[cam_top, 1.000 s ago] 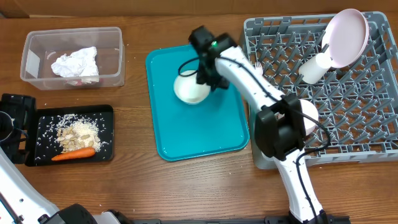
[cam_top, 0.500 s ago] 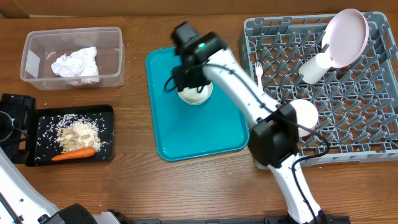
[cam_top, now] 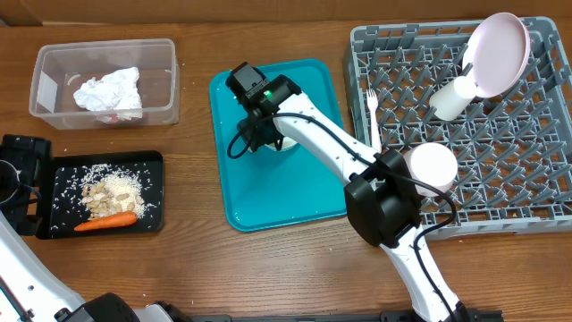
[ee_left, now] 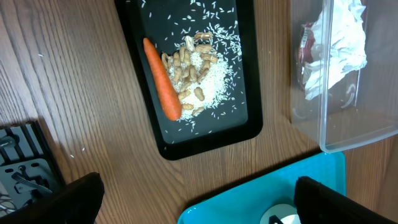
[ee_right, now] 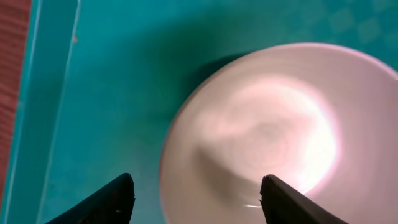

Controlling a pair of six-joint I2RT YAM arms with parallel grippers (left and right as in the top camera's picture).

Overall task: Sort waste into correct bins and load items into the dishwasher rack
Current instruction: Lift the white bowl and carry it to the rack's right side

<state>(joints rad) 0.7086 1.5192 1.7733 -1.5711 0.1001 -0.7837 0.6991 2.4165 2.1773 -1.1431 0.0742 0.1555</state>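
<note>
Closest to me, at about eight o'clock, the left gripper (ee_left: 205, 199) hangs with its fingers spread wide and nothing between them, above the black tray (cam_top: 107, 156). The carrot (cam_top: 105, 221) and the food bits (cam_top: 109, 192) already lie in it, so that bin looks finished. In the middle sits the teal tray (cam_top: 286, 192) with one small bowl (ee_right: 273, 137) left on it. The right gripper (ee_right: 198, 194) is closing over the bowl's rim, one finger either side, I'd say to take it by the edge. At ten o'clock the clear tub (cam_top: 54, 54) holds the napkin (cam_top: 109, 89). At two o'clock the rack (cam_top: 366, 40) carries the plate (cam_top: 499, 54), the cup (cam_top: 451, 97), the fork (cam_top: 371, 107) and another bowl (cam_top: 433, 165), propped among the pegs. A second ago the right wrist sat further toward one o'clock. It has swung left, and the bowl has barely shifted.
</note>
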